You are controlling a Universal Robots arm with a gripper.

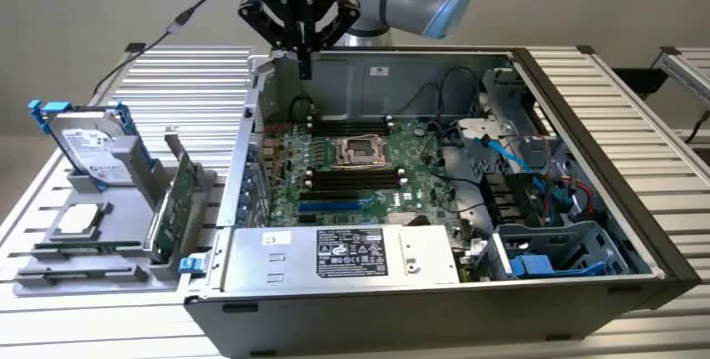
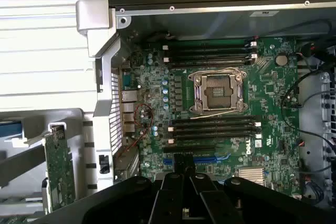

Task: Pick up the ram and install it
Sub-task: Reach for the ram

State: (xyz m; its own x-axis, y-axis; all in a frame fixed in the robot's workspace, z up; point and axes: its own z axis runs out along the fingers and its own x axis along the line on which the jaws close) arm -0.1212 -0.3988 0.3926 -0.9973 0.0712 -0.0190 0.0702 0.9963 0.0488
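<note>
My gripper (image 1: 305, 66) hangs shut and holds nothing, above the back left corner of the open computer case (image 1: 577, 85). In the wrist view its fingertips (image 2: 184, 174) meet over the motherboard (image 2: 152, 98). The ram (image 1: 86, 248), a long narrow green stick, stands on its long edge in a grey holder tray (image 1: 66, 280) on the exterior view's left, well away from the gripper. Black memory slots (image 1: 355, 179) run on both sides of the processor socket (image 1: 364, 150); the wrist view shows them too, memory slots (image 2: 212, 127) beside the socket (image 2: 218, 92).
A taller green expansion card (image 1: 173, 209) stands upright in the tray beside the case wall. A hard drive in a blue carrier (image 1: 91, 147) and a processor chip (image 1: 80, 219) sit further left. The power supply (image 1: 344, 255), drive cage (image 1: 566, 255) and cables (image 1: 510, 159) fill the case's front and right.
</note>
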